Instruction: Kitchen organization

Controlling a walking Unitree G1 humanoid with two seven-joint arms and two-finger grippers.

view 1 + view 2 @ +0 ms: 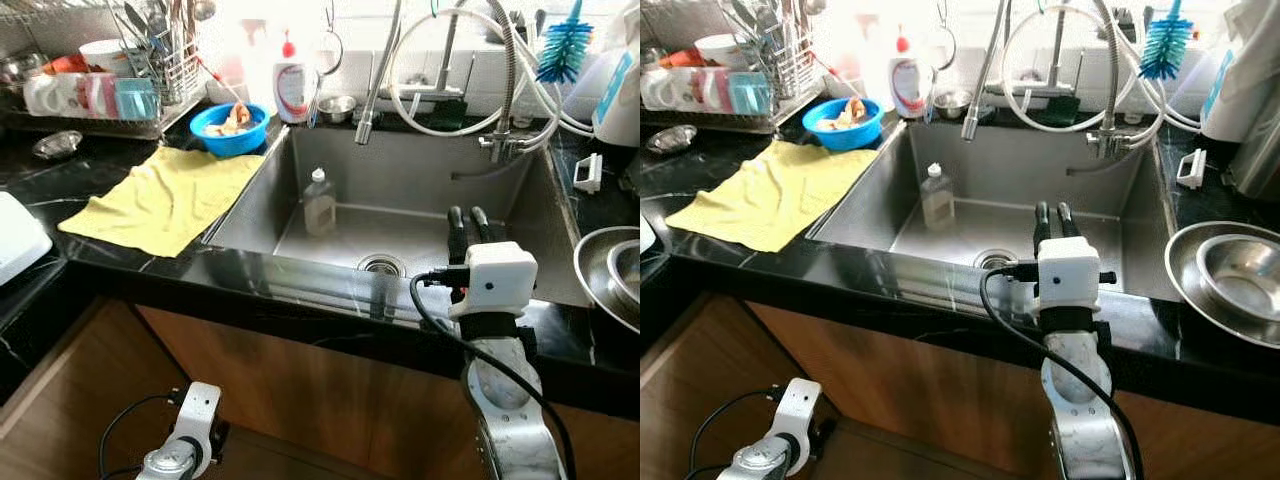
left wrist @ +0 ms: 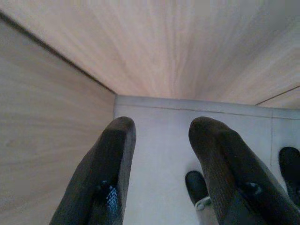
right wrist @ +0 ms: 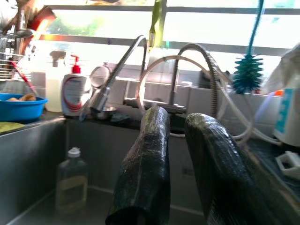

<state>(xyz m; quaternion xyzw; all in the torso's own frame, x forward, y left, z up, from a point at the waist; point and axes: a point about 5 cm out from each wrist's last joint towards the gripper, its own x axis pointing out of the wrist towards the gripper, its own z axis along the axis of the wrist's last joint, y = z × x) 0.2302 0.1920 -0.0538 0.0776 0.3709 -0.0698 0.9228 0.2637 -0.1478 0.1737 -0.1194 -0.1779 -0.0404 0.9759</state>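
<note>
Clear bottle [image 1: 319, 202] stands upright inside the sink [image 1: 520, 250], on the basin floor near the sink's left wall, drain [image 1: 381, 266] just right of it and nearer the front. Right gripper [image 1: 468, 222] reaches over the sink's front edge, above the basin right of the drain, well apart from the bottle; fingers [image 3: 145, 173] a narrow gap apart, holding nothing. Pull-out faucet head [image 1: 366, 128] hangs over the sink's back, hoses looped behind it. On the counter behind the sink's left corner: blue bowl [image 1: 230, 128] with food scraps, white soap dispenser [image 1: 295, 90] just right of it. Yellow cloth [image 1: 165, 198] lies flat on the black counter left of the sink, dish rack [image 1: 95, 95] with cups behind it. Steel bowls [image 1: 1230, 280] stacked on the counter right of the sink, teal bottle brush [image 1: 563, 48] hanging behind the sink's right corner. Left gripper [image 2: 161, 154] hangs low beside the wooden cabinet [image 1: 290, 385] under the sink, fingers parted, empty.
</note>
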